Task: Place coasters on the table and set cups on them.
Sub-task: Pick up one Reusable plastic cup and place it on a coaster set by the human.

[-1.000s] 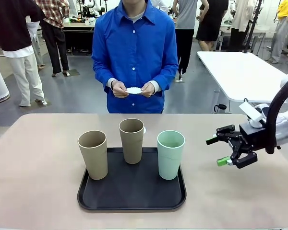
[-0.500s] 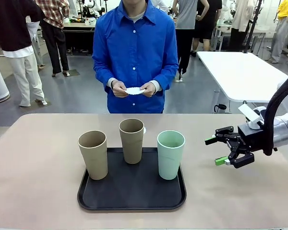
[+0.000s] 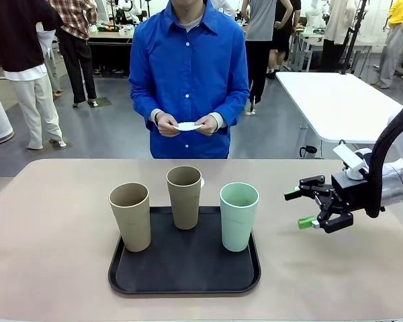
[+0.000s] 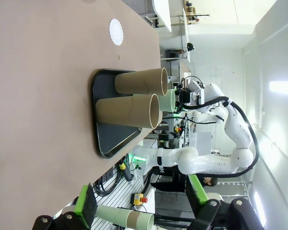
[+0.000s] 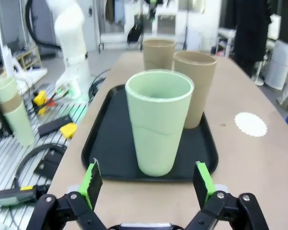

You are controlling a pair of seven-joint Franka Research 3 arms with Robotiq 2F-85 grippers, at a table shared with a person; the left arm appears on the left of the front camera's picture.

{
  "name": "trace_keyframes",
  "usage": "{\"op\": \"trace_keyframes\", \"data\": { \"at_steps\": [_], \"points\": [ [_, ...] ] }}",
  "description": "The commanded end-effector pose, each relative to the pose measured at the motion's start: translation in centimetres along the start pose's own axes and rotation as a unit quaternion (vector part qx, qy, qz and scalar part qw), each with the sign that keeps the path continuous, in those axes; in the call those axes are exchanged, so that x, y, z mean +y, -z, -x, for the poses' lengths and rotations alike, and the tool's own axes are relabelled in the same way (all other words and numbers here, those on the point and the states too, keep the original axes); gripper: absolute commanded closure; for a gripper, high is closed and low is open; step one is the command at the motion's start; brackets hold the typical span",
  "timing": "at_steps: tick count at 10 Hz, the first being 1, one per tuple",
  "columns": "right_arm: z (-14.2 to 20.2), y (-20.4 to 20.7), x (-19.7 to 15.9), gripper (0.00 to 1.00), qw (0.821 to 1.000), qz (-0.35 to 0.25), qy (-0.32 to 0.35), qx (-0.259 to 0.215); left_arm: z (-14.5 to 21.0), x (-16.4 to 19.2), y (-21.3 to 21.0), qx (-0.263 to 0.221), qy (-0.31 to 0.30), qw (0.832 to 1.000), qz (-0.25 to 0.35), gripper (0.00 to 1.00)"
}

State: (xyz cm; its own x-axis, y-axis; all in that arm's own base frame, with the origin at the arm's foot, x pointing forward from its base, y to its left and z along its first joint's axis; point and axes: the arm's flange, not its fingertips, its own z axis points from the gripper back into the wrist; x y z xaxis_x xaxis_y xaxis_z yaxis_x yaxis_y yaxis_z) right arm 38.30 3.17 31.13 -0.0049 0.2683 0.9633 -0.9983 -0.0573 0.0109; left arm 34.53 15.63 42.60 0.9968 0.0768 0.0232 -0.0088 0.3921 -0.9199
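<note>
1. A round white lacy paper coaster (image 5: 251, 123) lies on the beige table (image 3: 54, 221), right-centre in the right wrist view; from the front, the middle tan matte cup (image 3: 185, 196) nearly hides it.
2. That cup, the left tan cup (image 3: 130, 216) and the mint cup (image 3: 239, 216) stand centre-frame on a black tray (image 3: 181, 278).
3. The right gripper (image 3: 299, 209) and left gripper (image 4: 141, 201) are spread and empty.

Three cups are standing on one black tray (image 3: 188, 272). One tan-brown cup (image 3: 130, 216) is sitting at the tray's 9 o'clock, a second tan-brown cup (image 3: 185, 196) at 12 o'clock, and one mint green cup (image 3: 239, 216) at 3 o'clock. One white coaster (image 5: 251, 123) is lying on the one beige table (image 3: 54, 255), just past the tray's 12 o'clock edge. One person is holding white coaster paper (image 3: 187, 126) between one hand (image 3: 166, 125) and a second hand (image 3: 207, 125); the number of pieces there is not showing.
</note>
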Motion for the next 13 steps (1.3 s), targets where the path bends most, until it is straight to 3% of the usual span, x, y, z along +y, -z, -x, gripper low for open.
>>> {"op": "trace_keyframes", "data": {
  "at_steps": [1, 6, 10, 13],
  "points": [
    [1.2, 0.5, -1.4, 0.0, 0.997, 0.026, 0.004, -0.069, 0.0, -0.1, -0.1, -0.002, 0.002, 1.0, 0.002, 0.0],
    [2.4, 2.4, -1.8, 0.0, 0.996, -0.015, 0.001, -0.082, 0.0, -0.1, -0.1, -0.002, 0.002, 1.0, 0.002, 0.0],
    [2.8, 4.3, -0.3, 0.0, 0.996, 0.016, -0.018, -0.09, 0.0, -0.1, -0.1, -0.002, 0.002, 1.0, 0.002, 0.0],
    [3.1, 5.4, -1.1, 0.0, 0.991, 0.046, -0.017, -0.127, 0.0, -0.1, -0.1, -0.002, 0.002, 1.0, 0.002, 0.0]
  ]
}}
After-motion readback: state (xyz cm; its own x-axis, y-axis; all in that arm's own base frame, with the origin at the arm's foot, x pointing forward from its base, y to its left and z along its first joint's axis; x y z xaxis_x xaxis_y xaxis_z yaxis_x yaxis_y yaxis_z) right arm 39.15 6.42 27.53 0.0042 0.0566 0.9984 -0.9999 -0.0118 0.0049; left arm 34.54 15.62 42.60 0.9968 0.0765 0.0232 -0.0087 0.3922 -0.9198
